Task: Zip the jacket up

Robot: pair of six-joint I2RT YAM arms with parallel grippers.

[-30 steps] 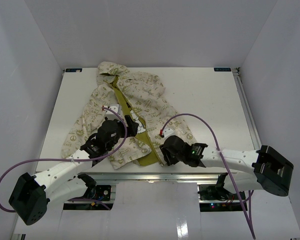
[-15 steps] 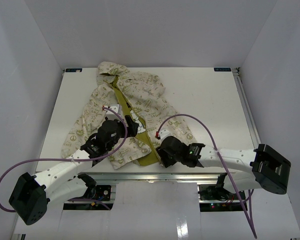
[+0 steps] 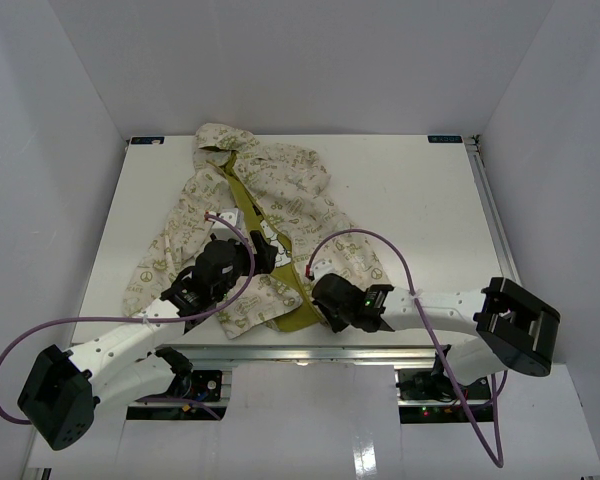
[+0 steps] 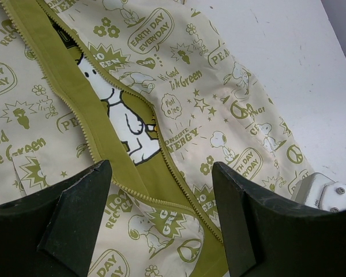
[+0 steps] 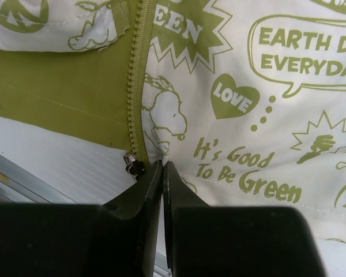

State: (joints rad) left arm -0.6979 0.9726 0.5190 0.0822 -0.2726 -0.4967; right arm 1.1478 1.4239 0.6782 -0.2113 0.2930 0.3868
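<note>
The jacket [image 3: 280, 190] lies flat on the table, cream with olive prints. Its front is open and shows the olive lining [image 4: 86, 109] and both rows of zipper teeth. My left gripper [image 3: 263, 250] is open above the jacket's middle, and the two zipper edges run between its fingers [image 4: 161, 219]. My right gripper [image 3: 315, 300] is at the jacket's bottom hem. In the right wrist view its jaws [image 5: 162, 164] are closed together on the hem corner, right beside the metal zipper slider [image 5: 132, 163] at the foot of the zipper row [image 5: 137, 75].
The table's metal front rail [image 3: 280, 352] runs just below the jacket's hem. Purple cables [image 3: 370, 240] loop over both arms. White walls enclose the table [image 3: 420, 200] on three sides.
My right gripper has closed at the jacket's bottom hem by the zipper. The left arm has not moved.
</note>
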